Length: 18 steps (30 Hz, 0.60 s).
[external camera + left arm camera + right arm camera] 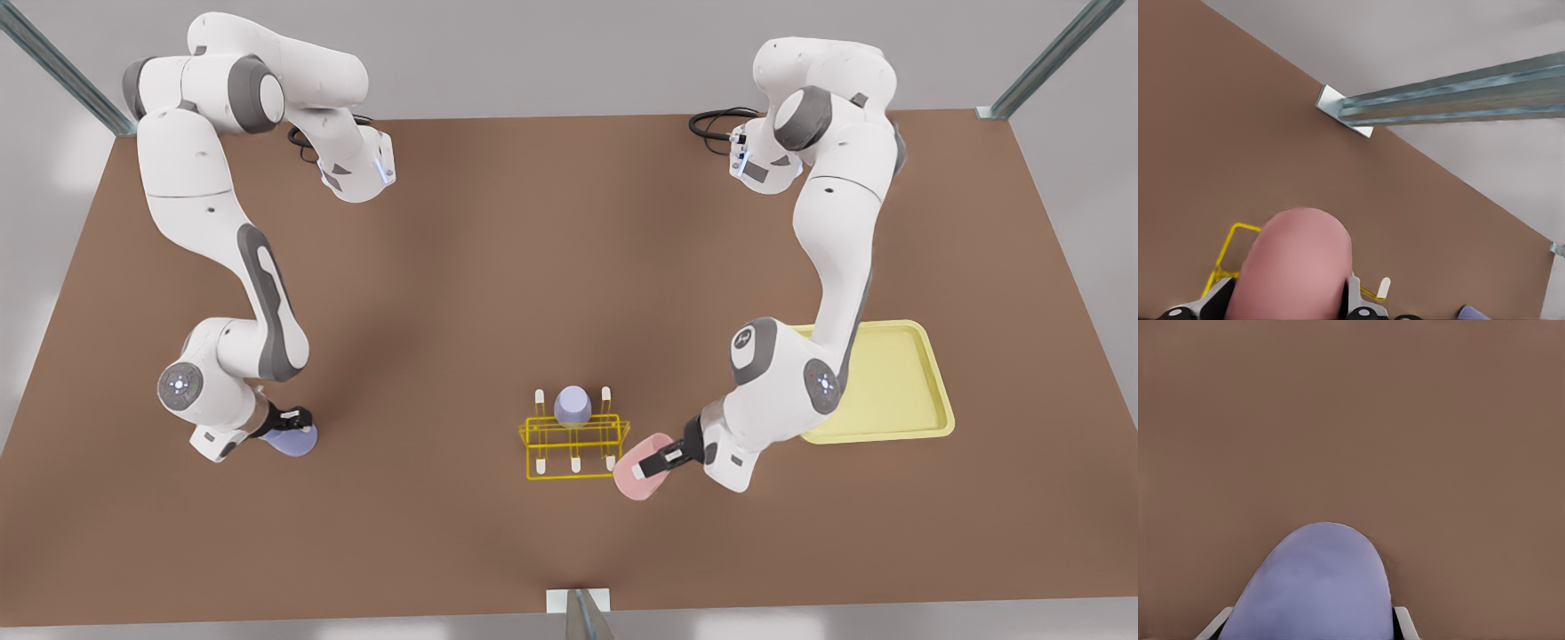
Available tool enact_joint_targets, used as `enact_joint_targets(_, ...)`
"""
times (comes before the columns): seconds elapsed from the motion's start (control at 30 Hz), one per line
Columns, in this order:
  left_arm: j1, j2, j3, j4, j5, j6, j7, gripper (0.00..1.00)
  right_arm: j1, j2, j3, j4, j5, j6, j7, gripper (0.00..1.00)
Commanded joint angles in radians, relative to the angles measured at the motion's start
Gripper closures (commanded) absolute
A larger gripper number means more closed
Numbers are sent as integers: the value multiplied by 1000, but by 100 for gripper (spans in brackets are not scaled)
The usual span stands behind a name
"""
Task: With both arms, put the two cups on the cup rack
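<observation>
Front view: one pale lavender tapered cup (573,405) already on the bright-yellow wire rack (573,436). Left wrist view: left end effector (1288,308) clamping the pale pink cup (1295,267) beside the rack, unplaced. Right wrist view: right end effector (1308,630) gripping another lavender cup (1315,587) over the brown worktop (1351,420), well apart from the rack.

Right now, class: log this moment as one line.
left gripper: holds pink cup beside rack | right gripper: holds lavender cup, far from rack | third cup: on rack

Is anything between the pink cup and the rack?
Nothing visible: the left pincer holds the pink cup beside the rack, whose near pegs are free. A lavender cup sits on a far peg.
</observation>
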Motion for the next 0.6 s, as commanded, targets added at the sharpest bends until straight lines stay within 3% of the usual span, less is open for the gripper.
enact_joint_targets(0.0, -11, 4, -1, 1, -1, 34, -325, 15, 1, -12, 22, 1, 12, -6, -1, 13)
enact_joint_targets(0.27, -42, 32, 13, 1, 5, 40, -293, 15, 14, -18, 139, 24, 173, -11, 7, 13)
enact_joint_targets(0.5, -72, 52, 30, 3, 5, 54, -282, 14, 126, 31, 145, 194, 416, -136, 38, 13)
enact_joint_targets(0.57, -82, 54, 42, 9, 5, 54, -282, 0, 154, 62, 145, 246, 451, -147, 53, 13)
